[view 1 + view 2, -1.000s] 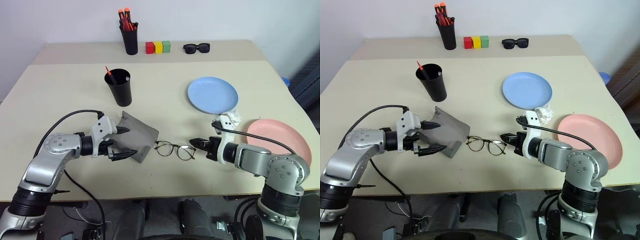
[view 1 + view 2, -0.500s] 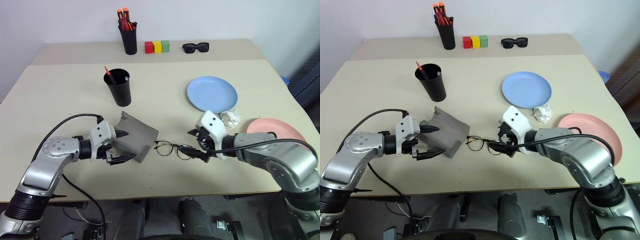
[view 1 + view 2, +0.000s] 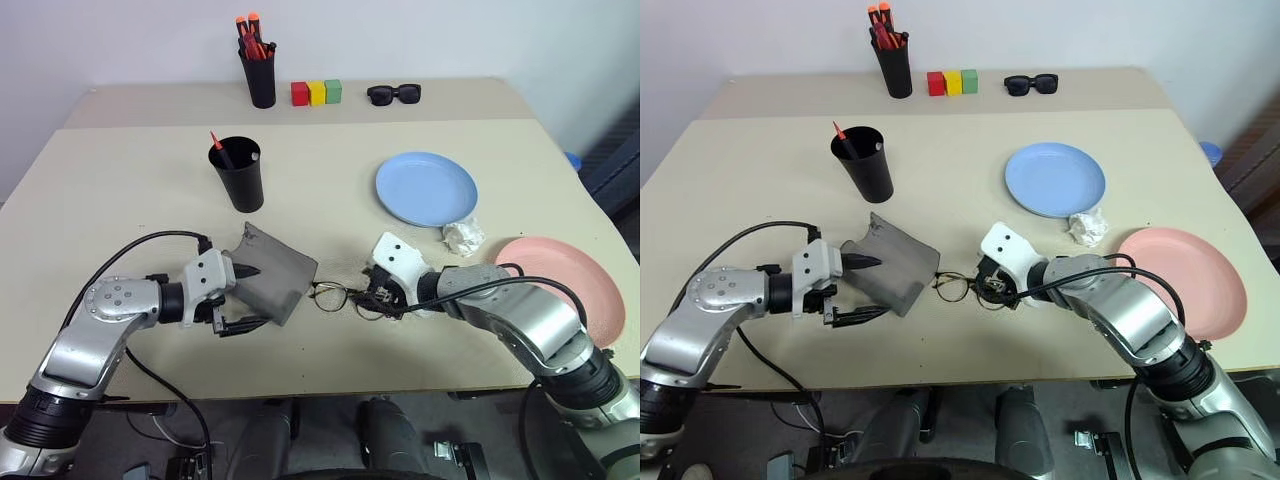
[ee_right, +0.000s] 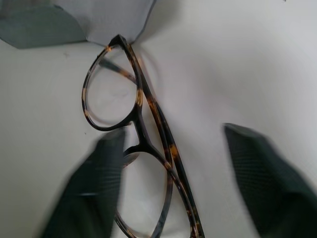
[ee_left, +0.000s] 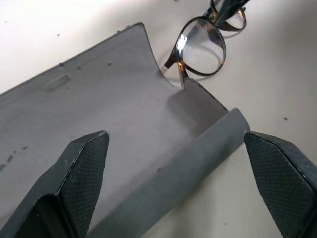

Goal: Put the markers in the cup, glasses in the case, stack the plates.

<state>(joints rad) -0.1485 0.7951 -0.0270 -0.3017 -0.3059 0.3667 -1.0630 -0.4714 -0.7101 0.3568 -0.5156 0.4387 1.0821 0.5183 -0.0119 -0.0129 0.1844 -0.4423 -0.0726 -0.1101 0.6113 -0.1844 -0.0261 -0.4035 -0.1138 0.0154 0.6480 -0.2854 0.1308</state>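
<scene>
Straddling thin tortoiseshell glasses [image 4: 136, 144] — right gripper [image 4: 173, 183], matte grey case [image 5: 114, 148] beside

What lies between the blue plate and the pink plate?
A crumpled white wad lies between the blue plate and the pink plate, seen in both eye views.

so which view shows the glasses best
The right wrist view: the glasses sit close up between the right gripper's open fingers. The left wrist view shows both lenses past the case. Both eye views show them small, partly behind the gripper.
</scene>
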